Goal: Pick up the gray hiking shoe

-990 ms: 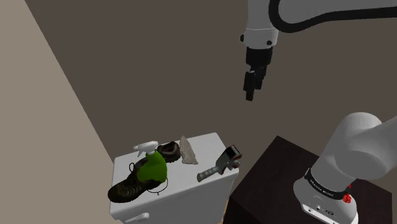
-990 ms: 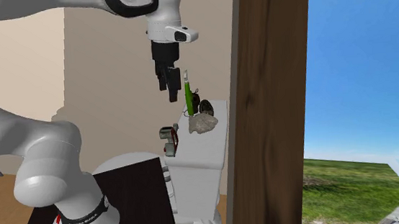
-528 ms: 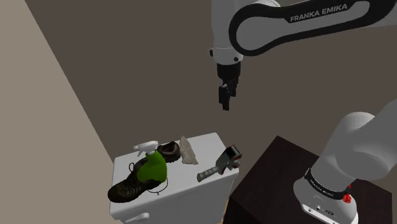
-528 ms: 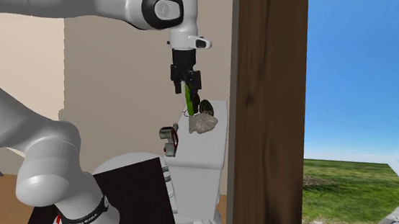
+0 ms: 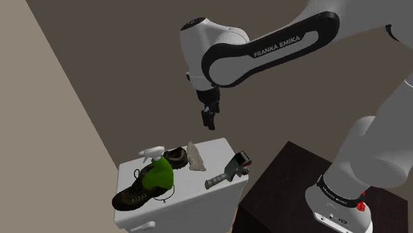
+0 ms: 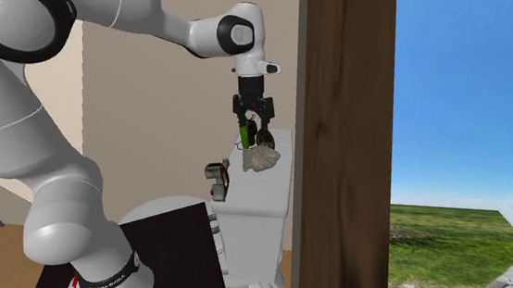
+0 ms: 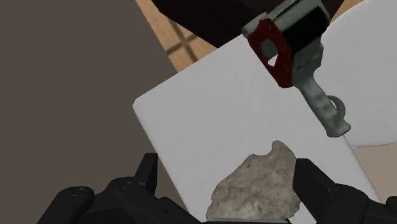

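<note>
Open gripper arriving over the rock
Jaws spread, holding nothing — the arm has swung in and lower, now above the rock; the brown-grey shoe sits just beside the rock, ungrasped — descent looks due next.

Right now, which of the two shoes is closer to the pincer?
The shoe beside the grey rock, behind the green spray bottle; the pincer hangs above that end of the white cabinet. The darker shoe lies at the opposite end.
</note>
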Motion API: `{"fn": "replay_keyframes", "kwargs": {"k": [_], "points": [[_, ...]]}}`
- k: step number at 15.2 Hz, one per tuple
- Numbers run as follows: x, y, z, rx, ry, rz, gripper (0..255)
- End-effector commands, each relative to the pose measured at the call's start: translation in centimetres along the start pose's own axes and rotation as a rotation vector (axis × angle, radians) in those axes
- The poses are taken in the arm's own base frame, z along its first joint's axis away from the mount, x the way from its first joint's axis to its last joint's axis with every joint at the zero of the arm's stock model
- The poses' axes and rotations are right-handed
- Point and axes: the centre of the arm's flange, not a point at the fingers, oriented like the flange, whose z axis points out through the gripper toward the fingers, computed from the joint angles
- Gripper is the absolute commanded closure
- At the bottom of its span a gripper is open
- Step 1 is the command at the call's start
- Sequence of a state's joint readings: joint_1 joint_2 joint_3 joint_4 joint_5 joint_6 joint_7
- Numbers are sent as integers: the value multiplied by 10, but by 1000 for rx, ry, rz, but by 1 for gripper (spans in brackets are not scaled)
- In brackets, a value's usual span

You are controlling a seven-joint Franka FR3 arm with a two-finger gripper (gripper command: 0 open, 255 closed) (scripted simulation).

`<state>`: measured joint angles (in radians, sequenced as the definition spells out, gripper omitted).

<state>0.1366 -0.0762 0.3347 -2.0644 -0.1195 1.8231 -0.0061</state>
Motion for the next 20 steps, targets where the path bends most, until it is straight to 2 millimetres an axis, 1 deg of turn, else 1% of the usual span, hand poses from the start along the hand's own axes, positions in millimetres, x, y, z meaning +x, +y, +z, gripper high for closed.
{"fn": "replay_keyframes", "kwargs": {"k": [1, 7, 13, 14, 20], "points": [[25, -14, 9, -23, -5, -47, 0], [89, -59, 44, -92, -24, -183, 0], [146, -109, 83, -162, -42, -319, 0], [149, -113, 86, -166, -43, -327, 0], [155, -117, 117, -166, -43, -327, 0]]}}
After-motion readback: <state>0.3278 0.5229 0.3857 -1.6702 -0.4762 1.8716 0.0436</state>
